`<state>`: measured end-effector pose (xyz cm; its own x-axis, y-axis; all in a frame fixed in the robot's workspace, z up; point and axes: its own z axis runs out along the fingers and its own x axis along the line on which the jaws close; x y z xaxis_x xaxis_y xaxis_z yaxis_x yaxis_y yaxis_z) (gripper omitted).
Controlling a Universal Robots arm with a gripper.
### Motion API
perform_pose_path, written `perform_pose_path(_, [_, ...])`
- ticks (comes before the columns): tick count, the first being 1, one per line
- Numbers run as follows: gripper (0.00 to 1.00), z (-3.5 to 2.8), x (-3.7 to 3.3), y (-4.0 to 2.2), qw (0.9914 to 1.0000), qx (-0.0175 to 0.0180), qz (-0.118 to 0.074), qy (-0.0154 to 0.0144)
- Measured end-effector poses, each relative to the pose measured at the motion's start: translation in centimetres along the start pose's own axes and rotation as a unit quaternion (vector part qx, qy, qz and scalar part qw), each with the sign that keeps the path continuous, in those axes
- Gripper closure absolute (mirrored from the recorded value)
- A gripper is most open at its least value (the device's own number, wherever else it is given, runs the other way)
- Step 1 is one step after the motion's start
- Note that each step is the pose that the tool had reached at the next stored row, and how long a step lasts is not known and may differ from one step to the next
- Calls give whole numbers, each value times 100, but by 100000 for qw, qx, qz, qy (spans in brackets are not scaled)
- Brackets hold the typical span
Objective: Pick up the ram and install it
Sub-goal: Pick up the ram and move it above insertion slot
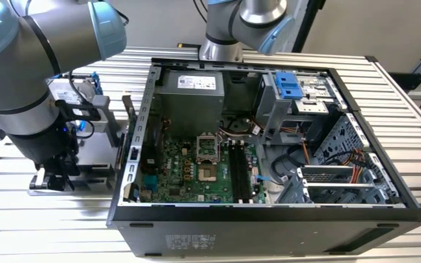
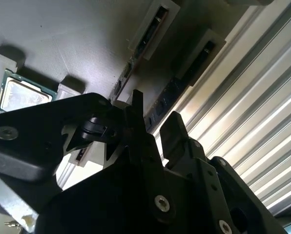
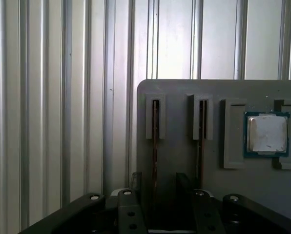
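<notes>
Gripper (image 3: 157, 178) fingers are apart, one on each side of the ram (image 3: 155, 141), with a small gap on both sides. They are not pinching it. In the second wrist view the gripper (image 2: 154, 124) has its two black fingertips low over the same ram (image 2: 165, 97), which runs in between them.

The ram stands on its thin edge in a slot of a gray holder (image 3: 179, 92). It is the stick nearest the holder's outer edge. Just beside it, in the next slot, stands a second stick (image 3: 201, 141), also on its edge. Next to that, a small square silver chip (image 3: 266, 133) lies flat in its own little pocket. In the second wrist view the gray holder (image 2: 77, 39) shows the second stick (image 2: 154, 24) and the silver chip (image 2: 21, 95) too.

The holder lies on a table (image 3: 38, 97) made of long silver bars.

In the exterior view the gripper (image 1: 52, 181) points down, close to the table (image 1: 50, 230) near its edge on the exterior view's left. The big gray and blue arm (image 1: 28, 71) rises above it. Beside it, in the middle of the table, lies an open black computer case (image 1: 269, 219). Inside the case is a green board (image 1: 181, 164) with long black slots (image 1: 240, 170). The ram is well apart from those slots, out on the holder.
</notes>
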<state>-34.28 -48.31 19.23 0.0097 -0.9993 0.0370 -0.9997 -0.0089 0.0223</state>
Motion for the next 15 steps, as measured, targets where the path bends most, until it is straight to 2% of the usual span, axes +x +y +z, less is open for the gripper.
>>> perform_pose_path(4, [0,1,0,0,100000,9,-1,-7])
perform_pose_path(5, [100,1,0,0,100000,10,1,-9])
perform_pose_path(15, [100,3,10,0,100000,17,-1,-21])
